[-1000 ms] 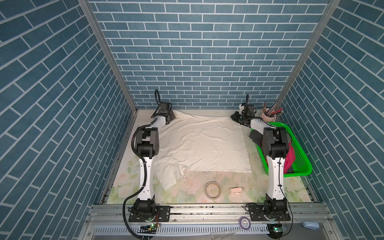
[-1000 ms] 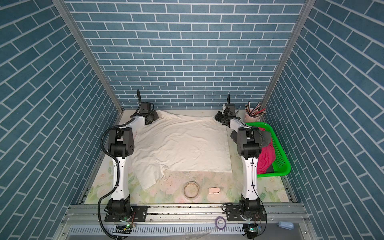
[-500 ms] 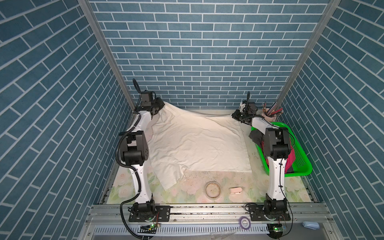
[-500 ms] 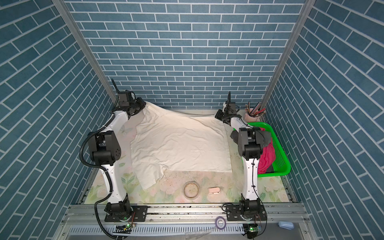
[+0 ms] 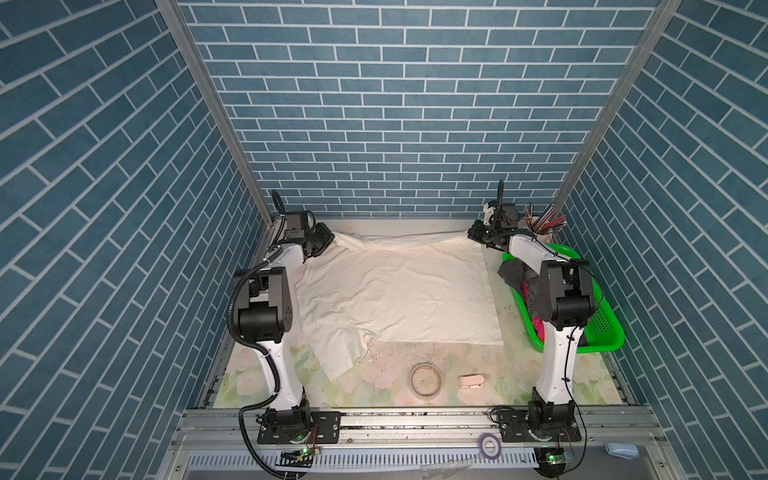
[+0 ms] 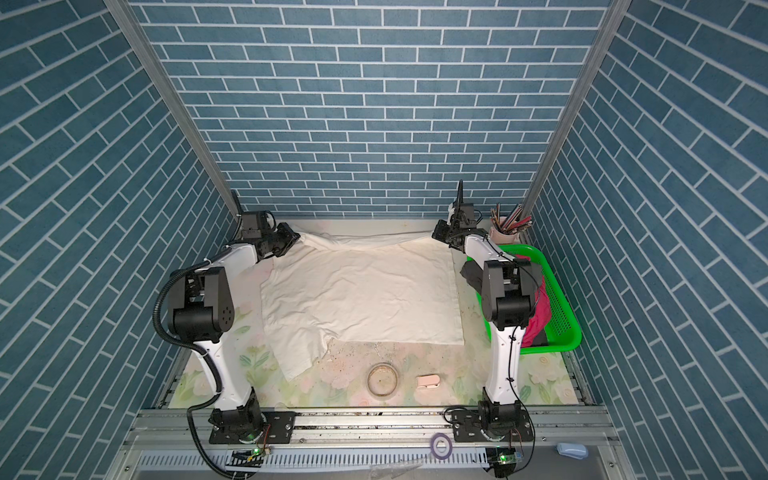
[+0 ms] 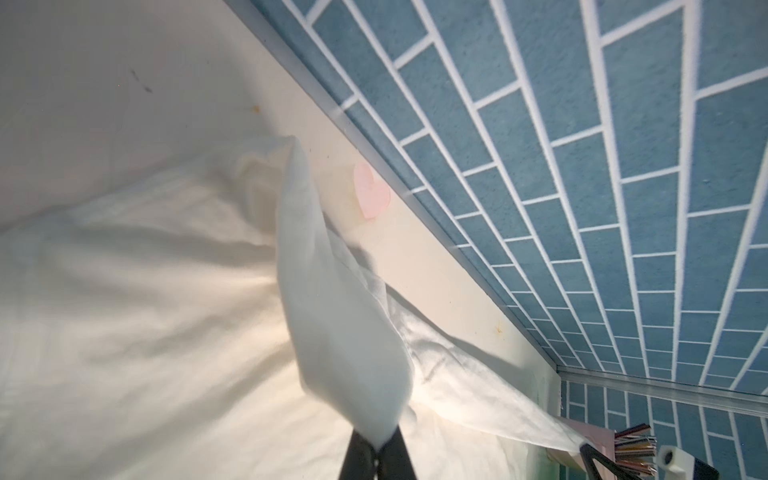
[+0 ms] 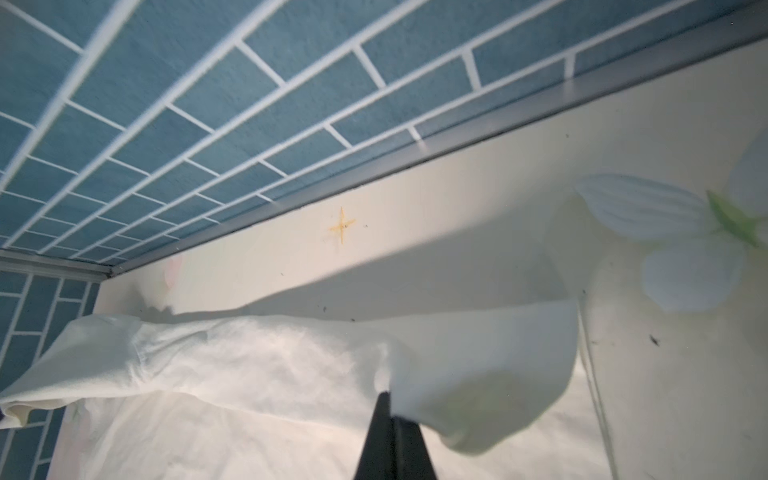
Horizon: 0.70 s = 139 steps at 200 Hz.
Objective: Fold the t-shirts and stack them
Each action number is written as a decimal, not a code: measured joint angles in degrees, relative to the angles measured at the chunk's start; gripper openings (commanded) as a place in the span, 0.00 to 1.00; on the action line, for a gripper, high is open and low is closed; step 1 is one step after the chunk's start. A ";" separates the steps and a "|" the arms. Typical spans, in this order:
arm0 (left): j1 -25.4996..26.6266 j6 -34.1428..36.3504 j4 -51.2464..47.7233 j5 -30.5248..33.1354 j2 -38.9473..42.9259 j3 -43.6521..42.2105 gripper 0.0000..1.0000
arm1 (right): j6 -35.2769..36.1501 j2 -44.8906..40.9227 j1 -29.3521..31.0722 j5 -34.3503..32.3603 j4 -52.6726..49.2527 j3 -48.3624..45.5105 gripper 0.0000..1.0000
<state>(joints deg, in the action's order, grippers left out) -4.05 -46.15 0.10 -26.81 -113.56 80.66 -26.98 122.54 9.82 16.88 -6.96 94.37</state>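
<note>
A large cream-white t-shirt lies spread across the middle of the table. My left gripper is shut on its far left corner, where the cloth bunches up from the pinched black fingertips. My right gripper is shut on the far right corner, with a flap of cloth folding over its fingertips. The far hem hangs taut between the two, slightly off the table. A dark grey t-shirt and a magenta one sit in the green basket.
A cup of pencils stands in the far right corner, close behind my right gripper. A ring and a small pink object lie near the front of the table. The back wall runs just beyond the shirt's far hem.
My left gripper swung up and to the left with the shirt corner, then came back down to the right. My right gripper stayed at the far right corner and the hem pulled taut.
</note>
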 measured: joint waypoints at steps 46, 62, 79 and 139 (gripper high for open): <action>-1.11 -2.93 4.28 -3.10 4.63 -6.91 0.00 | 3.39 -5.33 0.31 -3.43 -3.37 -6.47 0.00; -1.64 -3.61 4.85 -4.52 4.92 -7.54 0.00 | 4.15 -6.93 0.39 -4.02 -4.02 -7.43 0.00; -2.05 -4.20 4.96 -5.88 5.46 -8.35 0.00 | 5.01 -8.70 0.35 -4.50 -4.61 -8.57 0.00; -2.47 -4.04 4.61 -8.92 14.23 -16.55 0.00 | 6.47 -15.02 0.35 -5.86 -4.55 -18.45 0.00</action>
<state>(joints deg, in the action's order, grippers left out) -6.52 -50.19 4.71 -35.73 -99.33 64.12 -20.51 107.53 10.17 11.03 -11.51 75.92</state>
